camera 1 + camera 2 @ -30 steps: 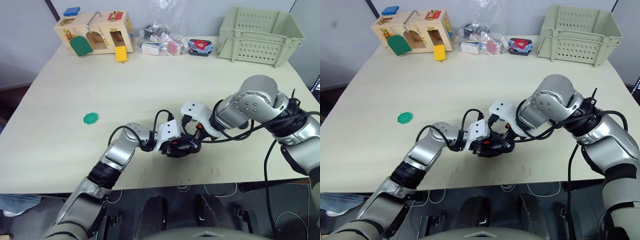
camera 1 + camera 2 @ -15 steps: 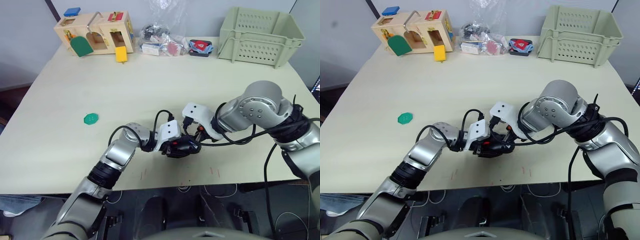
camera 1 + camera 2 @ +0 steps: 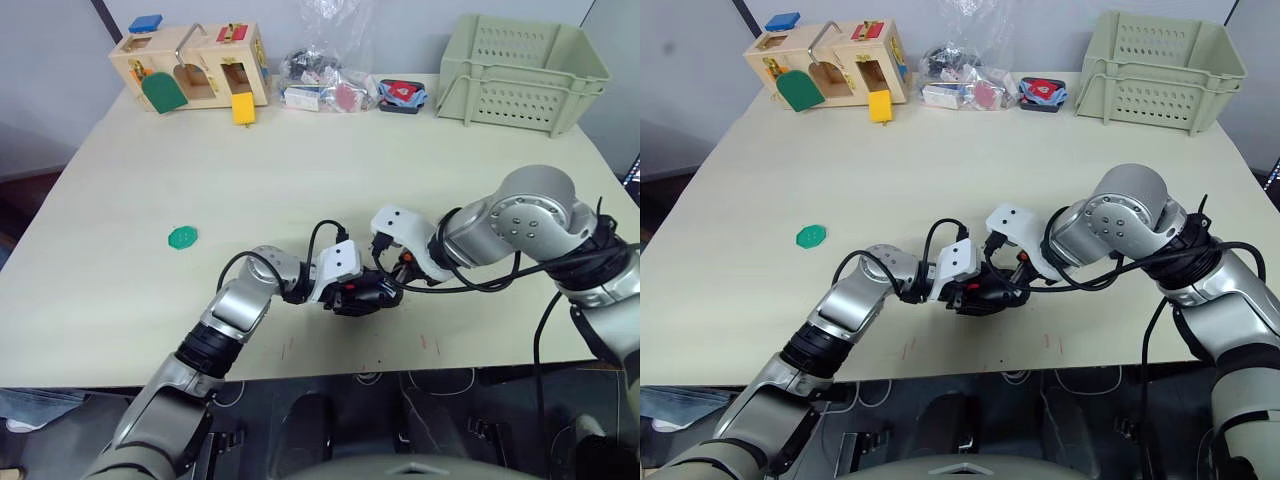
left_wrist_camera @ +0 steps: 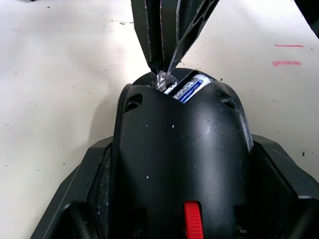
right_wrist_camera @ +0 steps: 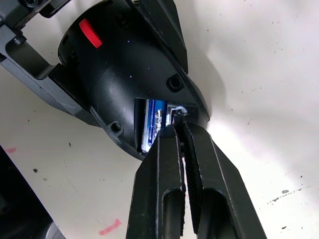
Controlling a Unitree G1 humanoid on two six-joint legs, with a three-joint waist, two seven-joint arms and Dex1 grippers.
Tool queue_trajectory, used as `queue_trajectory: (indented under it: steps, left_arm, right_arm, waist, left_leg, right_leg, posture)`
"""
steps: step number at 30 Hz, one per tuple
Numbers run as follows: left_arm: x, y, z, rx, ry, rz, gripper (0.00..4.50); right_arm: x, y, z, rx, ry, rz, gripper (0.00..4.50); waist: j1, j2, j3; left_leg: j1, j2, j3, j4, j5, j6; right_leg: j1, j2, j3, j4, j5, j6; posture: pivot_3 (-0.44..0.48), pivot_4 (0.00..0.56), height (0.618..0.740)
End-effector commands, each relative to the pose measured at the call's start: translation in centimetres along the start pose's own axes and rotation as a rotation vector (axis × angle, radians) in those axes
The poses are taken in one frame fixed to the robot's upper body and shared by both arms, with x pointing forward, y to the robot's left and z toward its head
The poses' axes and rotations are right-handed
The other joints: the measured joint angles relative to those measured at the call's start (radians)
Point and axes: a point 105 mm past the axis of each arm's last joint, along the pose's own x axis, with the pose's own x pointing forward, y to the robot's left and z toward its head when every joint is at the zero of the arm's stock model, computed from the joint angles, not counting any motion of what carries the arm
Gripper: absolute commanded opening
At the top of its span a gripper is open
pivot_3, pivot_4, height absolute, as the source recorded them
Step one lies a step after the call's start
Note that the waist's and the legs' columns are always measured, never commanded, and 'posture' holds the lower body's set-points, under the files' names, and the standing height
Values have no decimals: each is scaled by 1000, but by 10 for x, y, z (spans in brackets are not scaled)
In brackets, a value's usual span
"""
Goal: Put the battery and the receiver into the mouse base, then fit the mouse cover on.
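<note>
Right elbow has swung outward; right fingers (image 5: 180,130) pinched together; left fingers (image 3: 352,296) clamp mouse base (image 4: 182,164).

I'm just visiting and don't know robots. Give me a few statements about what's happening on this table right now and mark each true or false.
1. The battery already lies inside the mouse base. True.
2. The left gripper holds the mouse base. True.
3. The right gripper is wide open. False: its two fingers are pressed together, tips at the slot beside the battery, pinching something small that I cannot identify.
4. The green hexagon sits inside the mouse base. False: it lies alone on the table, off to the robot's left.
5. The crate stands at the table's far right corner. True.
6. The mouse base's inside is covered up. False: the battery compartment is still exposed.
</note>
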Motion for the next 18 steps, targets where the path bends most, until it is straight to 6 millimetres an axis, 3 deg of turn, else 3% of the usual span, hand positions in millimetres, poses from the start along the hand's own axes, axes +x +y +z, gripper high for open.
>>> queue_trajectory:
  steps: [1, 18]
  left_arm:
    - [2, -10, -20, -70, 57, -37, 2955]
    - [2, -9, -20, -70, 62, -42, 2955]
  right_arm:
    - [7, -1, -11, 24, 45, -2, 0]
    - [5, 1, 6, -6, -25, -47, 0]
  waist:
    - [0, 0, 0]
    - [-3, 0, -2]
  left_leg:
    - [0, 0, 0, 0, 0, 0]
    - [1, 0, 0, 0, 0, 0]
  right_leg:
    - [0, 0, 0, 0, 0, 0]
    - [0, 1, 0, 1, 0, 0]
  posture:
    - [0, 150, 740]
    - [0, 150, 740]
